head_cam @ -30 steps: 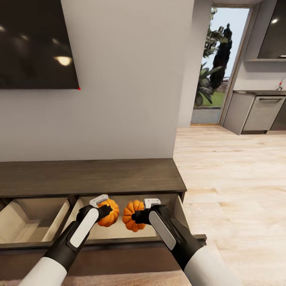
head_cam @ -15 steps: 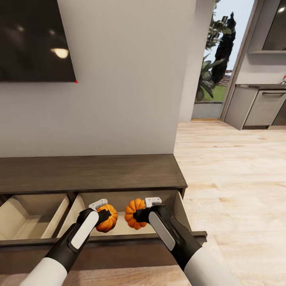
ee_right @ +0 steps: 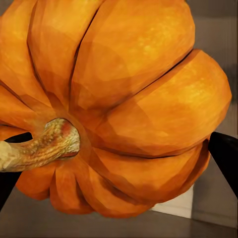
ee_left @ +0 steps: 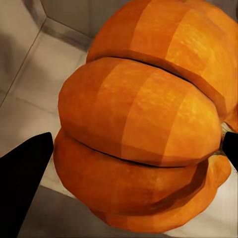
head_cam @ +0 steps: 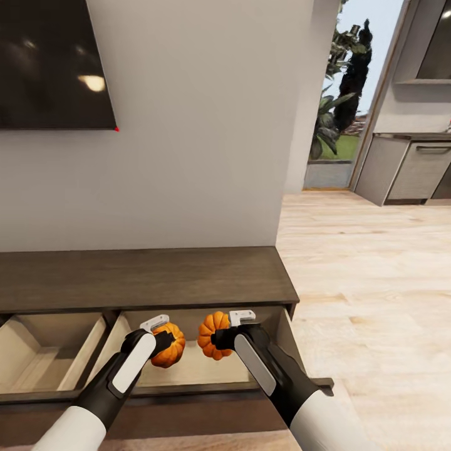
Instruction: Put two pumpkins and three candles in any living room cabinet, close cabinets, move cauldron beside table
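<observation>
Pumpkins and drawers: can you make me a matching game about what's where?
Things:
1. left pumpkin
2. right pumpkin
3. right-hand drawer
4. TV

Places or states:
A. on the wall
B. open, pale inside
C. held in the right end effector
D. held in the left end effector

Pairs: 1-D, 2-C, 3-B, 4-A

Matt dark-brown wood grain covers the cabinet (head_cam: pixel 144 275); its drawer interiors are pale and smooth. The pumpkins (head_cam: pixel 170 344) look matt, faceted. Pale plank floor (head_cam: pixel 376 263).
</observation>
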Controlling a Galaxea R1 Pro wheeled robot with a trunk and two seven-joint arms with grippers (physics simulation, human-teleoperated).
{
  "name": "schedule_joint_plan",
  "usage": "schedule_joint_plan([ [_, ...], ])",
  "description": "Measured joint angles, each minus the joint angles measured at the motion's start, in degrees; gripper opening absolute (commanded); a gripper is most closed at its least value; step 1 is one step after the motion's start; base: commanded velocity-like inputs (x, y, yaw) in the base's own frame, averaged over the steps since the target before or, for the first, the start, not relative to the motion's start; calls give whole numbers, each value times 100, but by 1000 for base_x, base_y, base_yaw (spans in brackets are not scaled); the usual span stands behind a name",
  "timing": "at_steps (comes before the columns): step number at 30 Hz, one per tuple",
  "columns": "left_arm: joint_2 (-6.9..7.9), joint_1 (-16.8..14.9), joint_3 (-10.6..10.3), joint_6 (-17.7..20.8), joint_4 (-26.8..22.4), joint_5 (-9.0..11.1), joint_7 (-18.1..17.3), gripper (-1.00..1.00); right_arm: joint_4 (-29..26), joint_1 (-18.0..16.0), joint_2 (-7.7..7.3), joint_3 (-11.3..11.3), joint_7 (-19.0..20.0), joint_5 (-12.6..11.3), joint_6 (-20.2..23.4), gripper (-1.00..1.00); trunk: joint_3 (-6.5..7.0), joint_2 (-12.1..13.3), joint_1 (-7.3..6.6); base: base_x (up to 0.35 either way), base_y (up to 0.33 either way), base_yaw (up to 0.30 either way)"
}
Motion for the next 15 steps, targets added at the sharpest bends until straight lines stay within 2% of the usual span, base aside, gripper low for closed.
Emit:
schedule_joint_plan([
  [6,0,3,0,-1,-4,6,0,-100,31,0,0,0,0,-20,-2,-100,0,0,1,20,0,0],
  [15,0,0,0,7,1,-1,-7,-100,185,1,0,0,-1,-15,7,-100,-199,-11,25,1,0,0],
])
